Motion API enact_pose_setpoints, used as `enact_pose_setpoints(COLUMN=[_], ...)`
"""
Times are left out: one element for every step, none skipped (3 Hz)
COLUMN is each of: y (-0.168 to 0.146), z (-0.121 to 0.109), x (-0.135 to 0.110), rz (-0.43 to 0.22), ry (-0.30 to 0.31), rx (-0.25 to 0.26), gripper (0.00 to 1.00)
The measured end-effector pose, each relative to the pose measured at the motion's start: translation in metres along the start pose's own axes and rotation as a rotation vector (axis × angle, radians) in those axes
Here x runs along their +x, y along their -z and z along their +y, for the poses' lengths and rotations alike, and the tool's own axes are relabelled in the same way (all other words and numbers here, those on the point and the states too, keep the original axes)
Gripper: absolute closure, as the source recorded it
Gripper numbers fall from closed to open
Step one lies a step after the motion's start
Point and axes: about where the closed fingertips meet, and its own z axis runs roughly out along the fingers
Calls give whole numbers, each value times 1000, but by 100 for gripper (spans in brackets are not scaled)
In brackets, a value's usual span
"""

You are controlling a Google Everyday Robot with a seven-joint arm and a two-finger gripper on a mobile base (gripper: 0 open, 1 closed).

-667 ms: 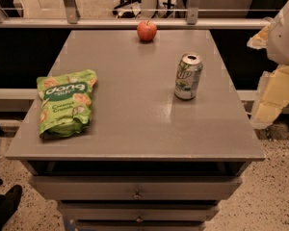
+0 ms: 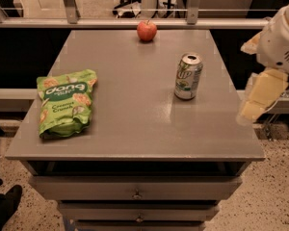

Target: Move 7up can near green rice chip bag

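Observation:
The 7up can (image 2: 188, 76) stands upright on the grey table (image 2: 135, 124), right of the middle, with its silver top showing. The green rice chip bag (image 2: 65, 102) lies flat near the table's left edge, far left of the can. My gripper (image 2: 260, 97) hangs off the table's right edge, to the right of the can and a little nearer the front. It is apart from the can and holds nothing that I can see.
A red apple (image 2: 147, 31) sits at the table's far edge, behind the can and to its left. A rail (image 2: 86, 23) runs behind the table. Drawers (image 2: 135, 194) are under the tabletop. A dark object (image 2: 2, 206) is on the floor at lower left.
My gripper has shifted a little to the left, toward the table's right edge. The can, bag and apple have not moved.

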Motion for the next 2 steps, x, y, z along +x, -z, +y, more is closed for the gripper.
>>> enact_pose_setpoints(y=[-56, -86], z=[-23, -43], x=[-13, -26], rz=[-123, -229], ry=[-123, -207], rx=[-41, -52], gripper=[0, 0])
